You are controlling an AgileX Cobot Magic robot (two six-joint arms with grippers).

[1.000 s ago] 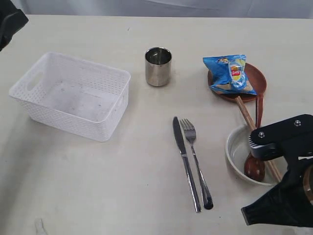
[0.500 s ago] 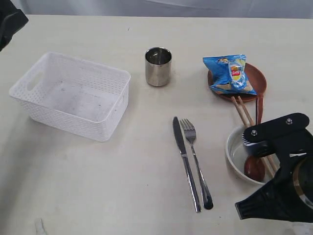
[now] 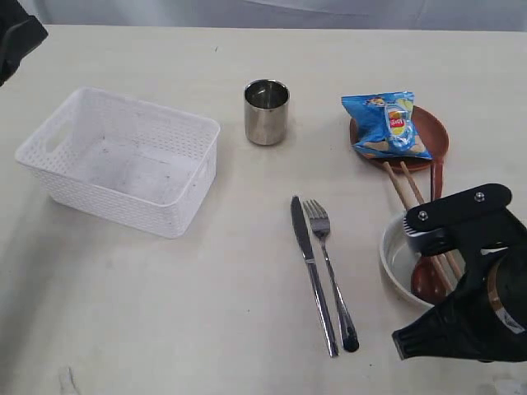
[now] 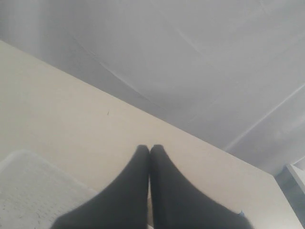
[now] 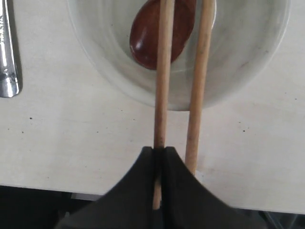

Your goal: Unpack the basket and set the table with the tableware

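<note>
Basket (image 3: 123, 210) empty, left of frame; tableware out on table (image 3: 206, 313). Right fingers (image 5: 138, 191) pinching one chopstick (image 5: 162, 71) over bowl (image 3: 391, 255), lower right. Left fingers (image 4: 133, 181) pressed together, empty. Likely only chopstick placement left.

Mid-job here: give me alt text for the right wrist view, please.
The black right gripper is shut on one thin wooden chopstick, with a second chopstick just outside the jaws. Both sticks cross a pale round bowl holding a brown wooden spoon, on the cream-white table.
</note>
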